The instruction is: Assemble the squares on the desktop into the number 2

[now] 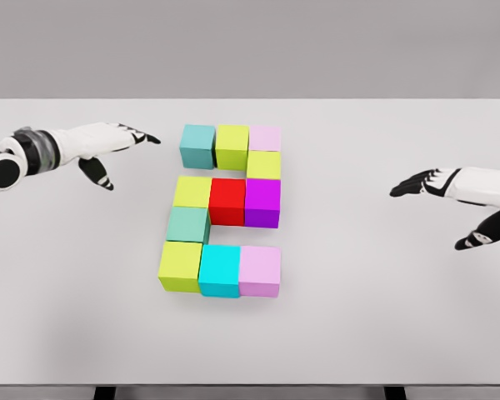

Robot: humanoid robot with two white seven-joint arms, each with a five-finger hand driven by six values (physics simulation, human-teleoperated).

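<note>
Checking figure | blocks form a 2 around red block [227, 200] mid-surface [400, 317] | left robot hand [108, 146] released, up-left of it | right robot hand [450, 196] released, right | not yet complete: left hand to nudge top-left teal block right

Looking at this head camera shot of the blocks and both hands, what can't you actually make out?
- Left arm: cut off by the picture's left edge beyond the wrist joint.
- Right arm: forearm cut off by the right edge.
- Table legs: only dark stubs show at the bottom edge.
- Block figure: far faces hidden behind the blocks themselves.
- Whether neighbouring blocks touch fully: too fine to tell.
</note>
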